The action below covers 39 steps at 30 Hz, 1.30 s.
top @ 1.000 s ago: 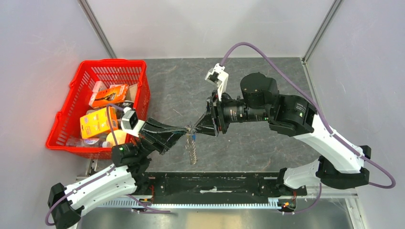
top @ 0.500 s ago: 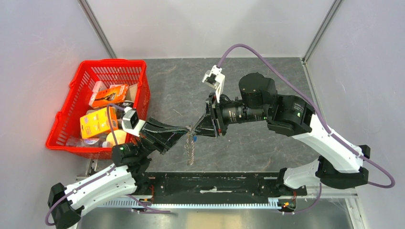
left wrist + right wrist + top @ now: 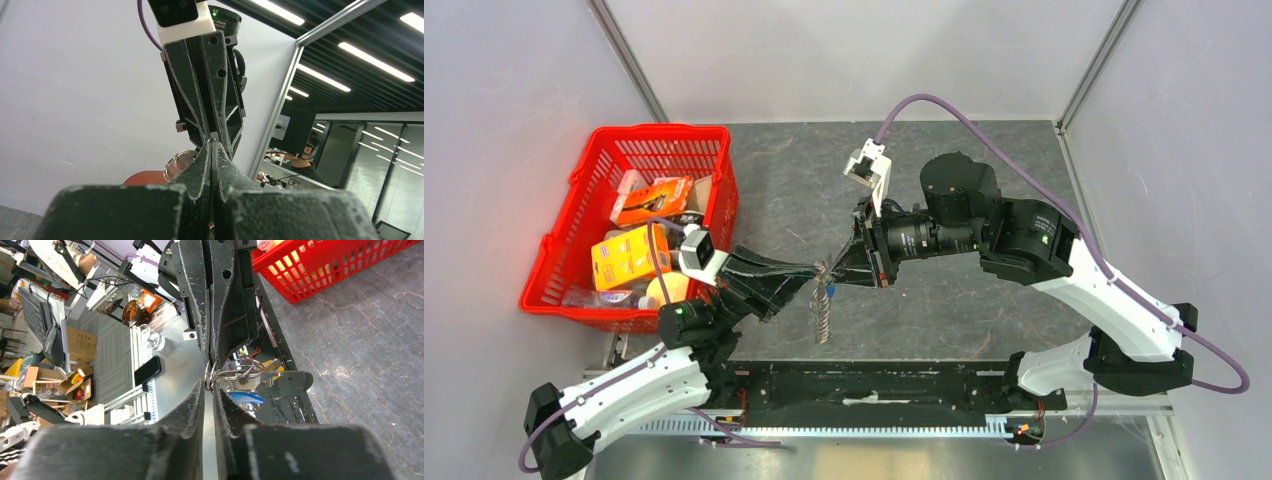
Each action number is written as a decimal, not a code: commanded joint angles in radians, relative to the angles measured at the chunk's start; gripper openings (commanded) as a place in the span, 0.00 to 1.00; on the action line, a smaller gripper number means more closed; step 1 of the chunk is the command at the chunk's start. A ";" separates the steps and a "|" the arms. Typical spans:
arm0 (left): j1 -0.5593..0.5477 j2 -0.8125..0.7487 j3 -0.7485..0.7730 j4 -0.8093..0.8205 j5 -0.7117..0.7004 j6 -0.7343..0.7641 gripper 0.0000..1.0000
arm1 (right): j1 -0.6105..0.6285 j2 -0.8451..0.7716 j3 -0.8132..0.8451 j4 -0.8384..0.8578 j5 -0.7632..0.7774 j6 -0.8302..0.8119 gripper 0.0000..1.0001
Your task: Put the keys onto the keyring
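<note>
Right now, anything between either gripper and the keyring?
Nothing visible. The left gripper and right gripper meet tip to tip, both pinched at the keyring; its chain hangs below them.

The surface (image 3: 994, 165) is dark grey and looks like veined stone. Only a red basket (image 3: 646, 152) stands on it, at the left edge.

No legible text anywhere. Orange box (image 3: 656, 199) and yellow box (image 3: 627, 256) in the red basket (image 3: 662, 131), at nine o'clock on the counter (image 3: 969, 305), carry printing, but it's too small to read.
</note>
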 commanded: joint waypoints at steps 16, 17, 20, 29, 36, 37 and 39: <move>0.000 0.019 0.050 -0.074 0.109 0.020 0.19 | -0.002 0.007 0.082 -0.083 -0.022 -0.098 0.00; 0.001 0.019 0.062 -0.088 0.130 0.022 0.19 | -0.002 0.003 0.082 -0.088 -0.023 -0.103 0.00; 0.001 0.006 0.089 -0.157 0.183 0.037 0.21 | -0.002 -0.002 0.095 -0.119 -0.032 -0.128 0.00; 0.002 -0.086 0.155 -0.466 0.311 0.141 0.25 | -0.003 -0.024 0.139 -0.214 -0.076 -0.203 0.00; 0.002 -0.077 0.180 -0.495 0.387 0.138 0.39 | -0.003 -0.026 0.147 -0.256 -0.131 -0.248 0.00; 0.001 -0.064 0.189 -0.492 0.400 0.130 0.40 | -0.002 -0.019 0.154 -0.272 -0.146 -0.260 0.00; 0.001 -0.038 0.208 -0.493 0.434 0.119 0.46 | -0.002 -0.010 0.163 -0.296 -0.158 -0.283 0.00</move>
